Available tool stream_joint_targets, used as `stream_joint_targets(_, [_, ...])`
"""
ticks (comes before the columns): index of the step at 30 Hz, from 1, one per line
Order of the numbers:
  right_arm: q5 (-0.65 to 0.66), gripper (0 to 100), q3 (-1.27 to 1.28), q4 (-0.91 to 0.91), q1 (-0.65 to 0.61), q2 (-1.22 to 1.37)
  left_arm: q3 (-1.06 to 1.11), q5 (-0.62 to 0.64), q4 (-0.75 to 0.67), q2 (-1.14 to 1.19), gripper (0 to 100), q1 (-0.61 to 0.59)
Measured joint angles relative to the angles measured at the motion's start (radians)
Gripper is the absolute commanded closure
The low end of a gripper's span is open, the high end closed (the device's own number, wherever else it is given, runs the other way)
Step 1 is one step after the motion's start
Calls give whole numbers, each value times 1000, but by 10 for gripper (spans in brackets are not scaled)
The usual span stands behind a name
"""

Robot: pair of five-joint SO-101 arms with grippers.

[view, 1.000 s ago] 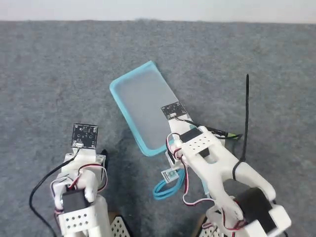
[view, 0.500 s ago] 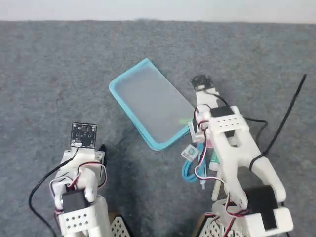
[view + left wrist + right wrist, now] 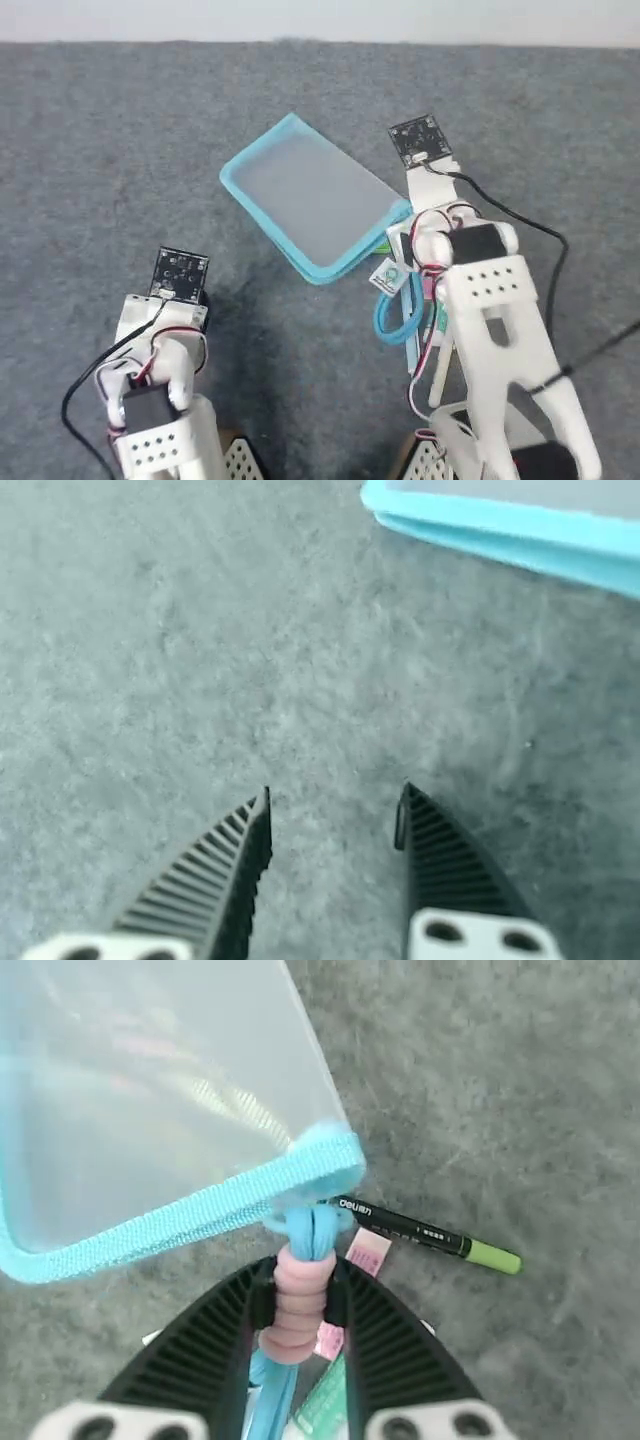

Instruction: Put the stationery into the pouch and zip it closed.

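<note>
A translucent pouch (image 3: 308, 199) with a light-blue edge lies tilted on the grey mat, and its corner (image 3: 320, 1160) is lifted. My right gripper (image 3: 298, 1290) is shut on the pink zipper pull (image 3: 297, 1295) and blue cord at that corner. A black pen with a green cap (image 3: 425, 1233) lies on the mat just beyond the corner, next to a pink item (image 3: 367, 1251). The cord's blue loop (image 3: 395, 318) and a white tag (image 3: 385, 276) hang beside the right arm. My left gripper (image 3: 333, 825) stands open over bare mat, short of the pouch's edge (image 3: 500, 535).
Grey mat (image 3: 120, 150) covers the whole table, with open room at the left and at the far side. The left arm (image 3: 160, 380) sits at the near left. Black cables (image 3: 530, 235) trail from the right arm.
The right arm rose and moved forward, lifting the pouch's corner with it, so the pouch turned. The pink item and a green tube came out from under the arm. The left arm barely moved.
</note>
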Motion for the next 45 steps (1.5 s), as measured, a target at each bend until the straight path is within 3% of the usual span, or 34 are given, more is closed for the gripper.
stream_joint_targets(5, [3, 992, -26, 87, 0, -25, -25, 0, 0, 0, 805, 0])
stream_joint_targets(13, [3, 992, -28, 132, -74, -25, -95, 69, -38, 37, 807, 112])
stream_joint_targets(17, [3, 992, -21, 152, -74, -25, -226, 118, -106, 292, 807, 123])
stream_joint_targets(22, [3, 992, 83, 57, -78, -55, -571, 221, -115, 772, 806, 130])
stream_joint_targets(27, [3, 992, 176, -29, -81, -219, -832, 339, -114, 1181, 805, 233])
stream_joint_targets(35, [11, 992, 124, 34, -164, -336, -844, 499, -288, 1335, 805, 377])
stream_joint_targets(39, [14, 992, -35, 104, -198, -328, -784, 512, -399, 1432, 806, 382])
stream_joint_targets(45, [14, 992, -367, 201, -262, -143, -775, 509, -433, 1540, 806, 437])
